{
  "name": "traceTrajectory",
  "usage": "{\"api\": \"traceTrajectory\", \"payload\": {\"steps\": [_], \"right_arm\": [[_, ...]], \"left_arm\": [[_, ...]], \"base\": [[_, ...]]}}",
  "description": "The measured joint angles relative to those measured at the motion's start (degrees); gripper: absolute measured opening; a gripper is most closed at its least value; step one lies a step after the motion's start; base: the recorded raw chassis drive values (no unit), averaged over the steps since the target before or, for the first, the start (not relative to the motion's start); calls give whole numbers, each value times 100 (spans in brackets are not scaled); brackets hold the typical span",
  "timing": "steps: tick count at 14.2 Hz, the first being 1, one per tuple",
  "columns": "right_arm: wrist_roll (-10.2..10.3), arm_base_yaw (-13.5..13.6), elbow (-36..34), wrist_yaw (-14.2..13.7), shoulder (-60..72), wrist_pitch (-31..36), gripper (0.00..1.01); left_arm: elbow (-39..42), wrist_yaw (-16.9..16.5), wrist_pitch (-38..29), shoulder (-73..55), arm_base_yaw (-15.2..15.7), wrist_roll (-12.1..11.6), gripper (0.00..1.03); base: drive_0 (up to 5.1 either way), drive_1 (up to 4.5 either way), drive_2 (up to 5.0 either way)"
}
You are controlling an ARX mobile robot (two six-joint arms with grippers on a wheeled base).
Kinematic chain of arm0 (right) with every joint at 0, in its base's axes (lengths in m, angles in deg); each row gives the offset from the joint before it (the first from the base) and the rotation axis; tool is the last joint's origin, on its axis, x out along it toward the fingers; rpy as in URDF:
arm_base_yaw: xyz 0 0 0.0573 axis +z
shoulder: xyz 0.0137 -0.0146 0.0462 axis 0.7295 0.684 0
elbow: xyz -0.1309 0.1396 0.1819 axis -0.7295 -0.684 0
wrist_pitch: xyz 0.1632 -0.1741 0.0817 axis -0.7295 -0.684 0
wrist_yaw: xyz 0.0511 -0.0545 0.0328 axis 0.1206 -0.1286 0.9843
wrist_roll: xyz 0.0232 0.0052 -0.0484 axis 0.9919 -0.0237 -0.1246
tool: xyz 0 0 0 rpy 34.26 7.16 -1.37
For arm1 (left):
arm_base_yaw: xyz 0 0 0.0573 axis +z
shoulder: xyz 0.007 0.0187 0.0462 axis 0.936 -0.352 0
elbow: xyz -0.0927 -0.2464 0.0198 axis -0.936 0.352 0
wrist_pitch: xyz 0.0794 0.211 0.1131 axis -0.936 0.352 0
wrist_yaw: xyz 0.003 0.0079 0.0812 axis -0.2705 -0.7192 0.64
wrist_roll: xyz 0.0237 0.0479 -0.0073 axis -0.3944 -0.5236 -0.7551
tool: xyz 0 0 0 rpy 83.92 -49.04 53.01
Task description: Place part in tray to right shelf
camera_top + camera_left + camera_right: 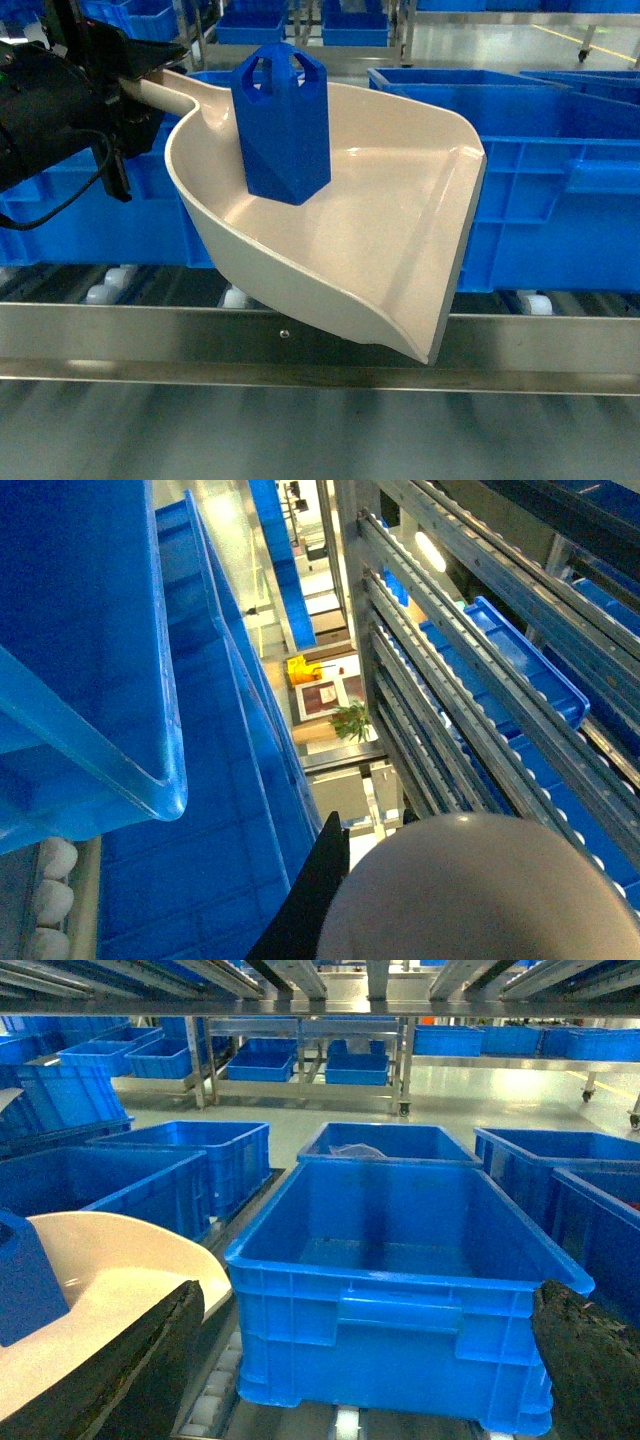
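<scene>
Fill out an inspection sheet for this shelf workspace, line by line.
Surface: right shelf, steel front rail, white rollers behind it.
Job's things: part stands upright in the tray; tray tilted, front lip low over the rail, handle toward the left arm.
Clutter: blue crates on the rollers; the nearest one looks empty.
Grippers: left pincer closed on the tray handle; right pincer open, fingers wide apart, holding nothing.
Cables: black cable hanging from the left arm.
Surroundings: further racks with blue crates, shiny floor.
</scene>
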Motion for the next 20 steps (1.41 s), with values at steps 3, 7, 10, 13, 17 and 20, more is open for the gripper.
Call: {"api": "traceTrajectory", "payload": {"steps": [3,7,10,13,17,20], "right_arm": [[0,0,0,0,0,0,98],[0,0,0,0,0,0,98],[0,0,0,0,0,0,98],[0,0,0,0,2,0,98],[0,0,0,0,0,0,98],[0,0,0,0,0,0,98]], "left_arm": [[0,0,0,0,0,0,12],[0,0,0,2,0,0,12],[0,0,0,0,0,0,12],[0,0,0,0,0,0,12],[0,0,0,0,0,0,12],[0,0,0,0,0,0,12]], "base": [[0,0,0],[0,0,0],[0,0,0],[0,0,0],[0,0,0],[0,0,0]]}}
